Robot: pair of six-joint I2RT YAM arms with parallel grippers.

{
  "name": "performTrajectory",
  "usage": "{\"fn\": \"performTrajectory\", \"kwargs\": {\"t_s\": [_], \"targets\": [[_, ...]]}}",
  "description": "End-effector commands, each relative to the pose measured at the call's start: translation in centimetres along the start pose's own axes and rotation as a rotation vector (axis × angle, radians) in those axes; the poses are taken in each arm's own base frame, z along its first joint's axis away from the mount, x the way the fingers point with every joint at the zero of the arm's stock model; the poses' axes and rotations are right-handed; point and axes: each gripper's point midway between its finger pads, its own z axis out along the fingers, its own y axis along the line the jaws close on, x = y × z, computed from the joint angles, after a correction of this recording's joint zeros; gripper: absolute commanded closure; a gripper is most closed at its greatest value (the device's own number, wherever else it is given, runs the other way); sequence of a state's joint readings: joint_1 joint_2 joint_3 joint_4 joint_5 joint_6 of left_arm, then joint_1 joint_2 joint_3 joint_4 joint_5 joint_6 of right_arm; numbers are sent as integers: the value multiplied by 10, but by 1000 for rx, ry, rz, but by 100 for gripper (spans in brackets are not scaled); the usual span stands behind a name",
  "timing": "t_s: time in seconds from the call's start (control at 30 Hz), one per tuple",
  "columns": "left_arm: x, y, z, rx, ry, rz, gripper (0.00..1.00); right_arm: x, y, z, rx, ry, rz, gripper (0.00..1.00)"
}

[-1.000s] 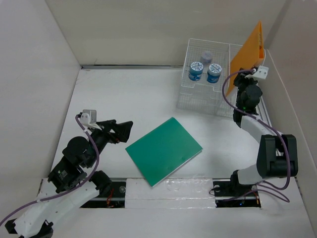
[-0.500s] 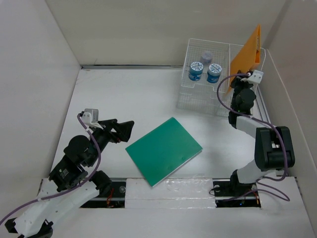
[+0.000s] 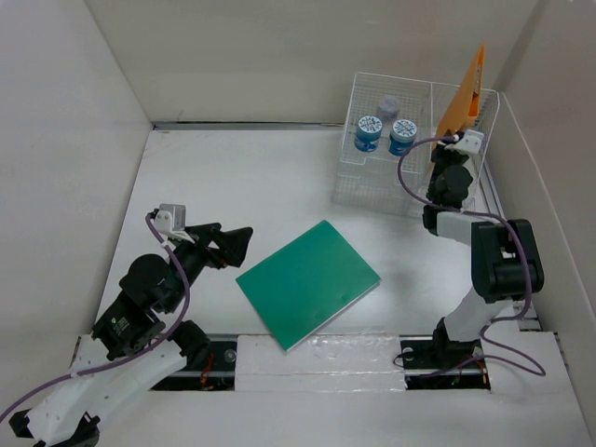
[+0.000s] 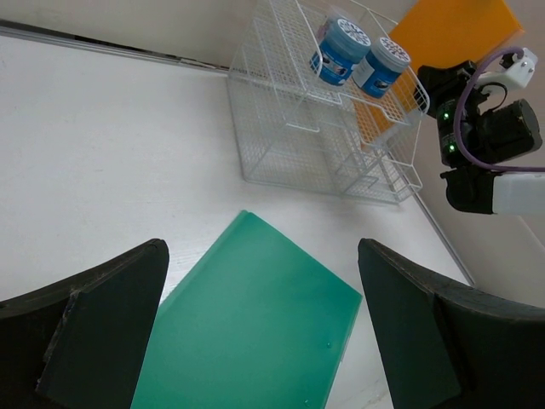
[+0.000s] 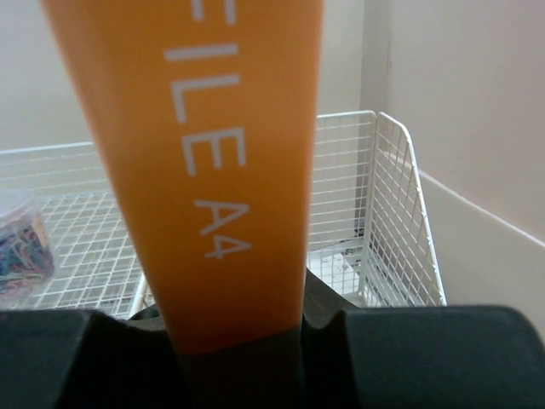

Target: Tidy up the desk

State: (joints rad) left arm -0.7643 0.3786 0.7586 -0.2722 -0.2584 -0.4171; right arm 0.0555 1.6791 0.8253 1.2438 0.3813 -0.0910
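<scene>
While the orange folder [image 3: 463, 93] stands upright in my right gripper [image 5: 243, 341], clamped at its lower end over the right-hand slot of the wire rack [image 3: 372, 191], I judge the tidying about half done.

Desk [image 3: 233, 186]: white top, carrying everything listed; the rack sits in its far right corner.

Rack, left section, raised shelf: two blue-lidded jars [image 3: 369, 132] side by side; behind them one clear jar [image 3: 388, 105] of coloured clips. These look put away.

Rack, right slot: the orange folder, marked FILE A4, tilted slightly. I cannot tell whether its bottom edge is seated in the slot; release not yet made.

Loose on the desk: one green folder [image 3: 308, 282], flat, skewed, near the middle of the near edge, well apart from the rack. Not yet filed; I judge it the main item left.

Left gripper [image 3: 237, 240]: fingers wide apart, holding nothing, held high above the desk
</scene>
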Motion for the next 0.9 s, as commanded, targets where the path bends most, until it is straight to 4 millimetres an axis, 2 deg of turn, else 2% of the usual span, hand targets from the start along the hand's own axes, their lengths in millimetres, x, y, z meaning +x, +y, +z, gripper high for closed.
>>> {"fn": "performTrajectory", "kwargs": {"t_s": [0.0,0.4,0.43,0.47,0.53,0.57,0.7,0.8,0.83,0.87], "targets": [[-3,-5,4,27,-22,10,10,-21,10,8,-1,-97,32,100],[-4,-6,4,31,-22,11,10,19,10,-23,-29,48,60,99],[-3,-6,4,28,-20,12,10,22,10,-25,-26,61,67,95],[-3,-5,4,24,-19,11,10,24,8,-26,-12,69,72,82],[-2,-4,4,18,-15,12,11,32,2,-29,8,104,93,69],[-3,-4,4,17,-16,10,11,33,-1,-30,24,107,97,54],[1,-3,6,10,1,13,11,44,-3,-30,33,169,107,30],[6,-3,10,7,24,19,11,41,-6,-26,47,199,120,18],[6,-3,10,7,24,18,11,27,-5,-23,47,181,136,15],[10,-3,12,1,39,23,11,12,-5,-23,47,175,155,7]]}}
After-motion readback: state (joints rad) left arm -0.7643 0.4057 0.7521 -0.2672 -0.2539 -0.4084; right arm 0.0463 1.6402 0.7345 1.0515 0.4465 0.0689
